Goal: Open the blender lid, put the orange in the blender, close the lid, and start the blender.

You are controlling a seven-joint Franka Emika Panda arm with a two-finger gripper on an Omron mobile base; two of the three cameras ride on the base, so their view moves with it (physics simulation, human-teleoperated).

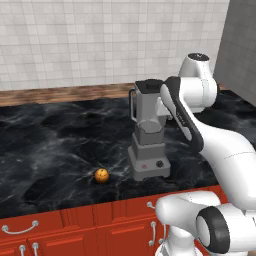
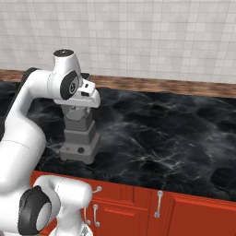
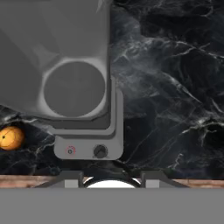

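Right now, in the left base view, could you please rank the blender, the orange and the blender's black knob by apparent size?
1. The blender, by far largest.
2. The orange.
3. The black knob, clearly smaller than the orange.

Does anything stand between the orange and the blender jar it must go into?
The blender lid seems to cap the blender, closing its mouth. Nothing lies on the counter between it and the orange.

a black marble counter (image 1: 55, 145) with white veining spans the scene. along its far edge runs a brown wooden strip (image 1: 65, 93), and behind that rises a pale tiled wall (image 2: 152, 37). below the near edge sit red cabinet fronts (image 2: 184, 212) with silver handles (image 2: 158, 204).
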